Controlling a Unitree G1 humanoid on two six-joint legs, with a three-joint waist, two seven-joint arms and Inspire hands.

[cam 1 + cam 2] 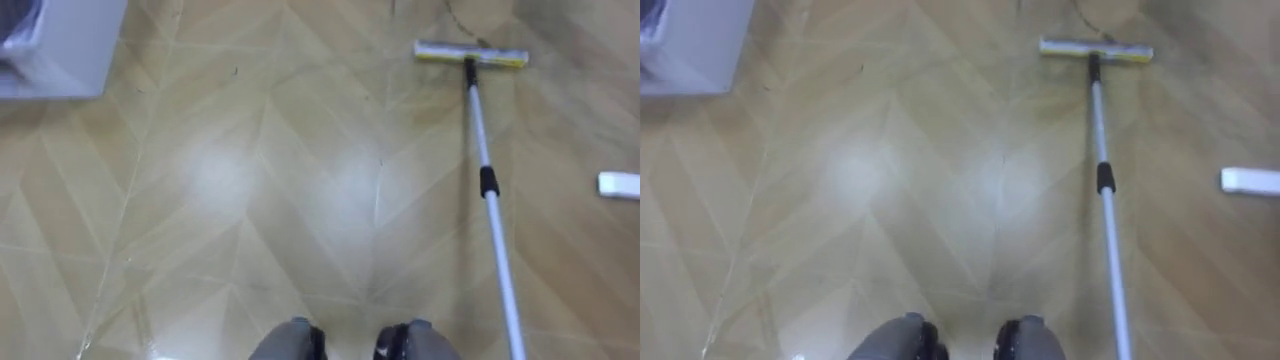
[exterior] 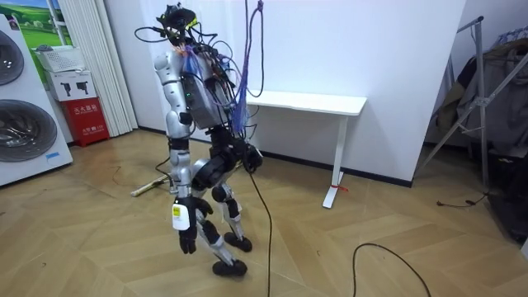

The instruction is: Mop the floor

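The flat mop with a yellow-and-white head and a silver pole (image 1: 489, 215) rests with its head on the pale herringbone wood floor (image 1: 250, 180). Its head (image 1: 471, 54) is at one o'clock and the pole runs down to five o'clock. The left hand (image 2: 188, 234) hangs by the knee, fingers relaxed and empty. Whether the right hand (image 2: 252, 157), beside the hip, is open or closed I cannot tell. A small white block (image 1: 620, 184) lies at three o'clock.
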